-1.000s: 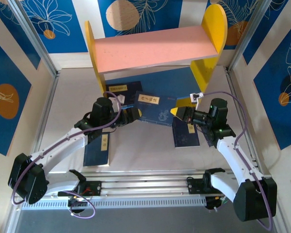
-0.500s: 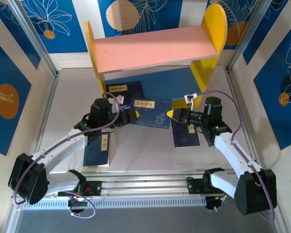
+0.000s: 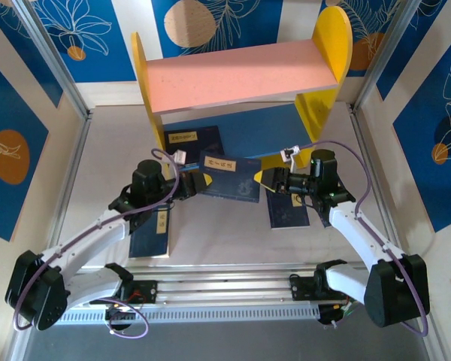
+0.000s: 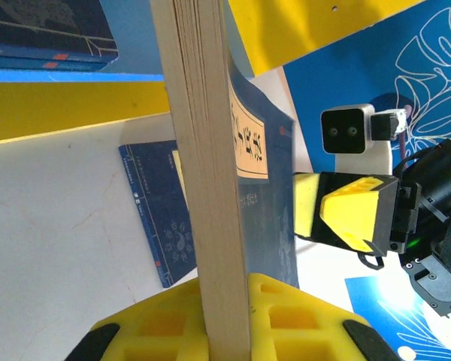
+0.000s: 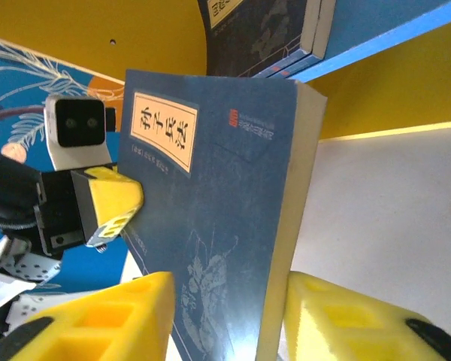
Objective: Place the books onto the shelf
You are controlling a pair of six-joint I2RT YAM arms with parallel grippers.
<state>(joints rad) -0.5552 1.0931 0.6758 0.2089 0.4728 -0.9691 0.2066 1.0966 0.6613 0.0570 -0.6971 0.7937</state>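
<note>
A white table [image 3: 225, 241] sits inside blue and cream patterned walls. At its far side stands a small shelf [image 3: 327, 45] with yellow round-topped side panels, a pink upper board [image 3: 240, 71] and a blue lower board [image 3: 267, 128].

Two white robot arms reach in from the near edge, the left arm [image 3: 90, 233] and the right arm [image 3: 364, 233], and their tips meet in front of the shelf's lower board.

There are six thin, dark navy rectangular books. Two shelved books lie stacked flat on the left part of the blue lower board. A left table book [image 3: 152, 233] lies flat on the table, partly under the left arm. Two right table books lie flat on the table beneath the right arm's wrist. The sixth, the held book [image 3: 229, 178], is lifted off the table between the two arms, just in front of the lower board.

The left gripper [image 3: 198, 181], with yellow fingers, is clamped tight on the held book's left end; its wrist view shows the cream page edge pinched between the pads. The right gripper [image 3: 264, 179], also yellow, has its jaws parted wider than the book is thick, one on either side of the right end.

A small yellow-tan title label [image 3: 219, 163] with dark characters sits on the held book's cover.
</note>
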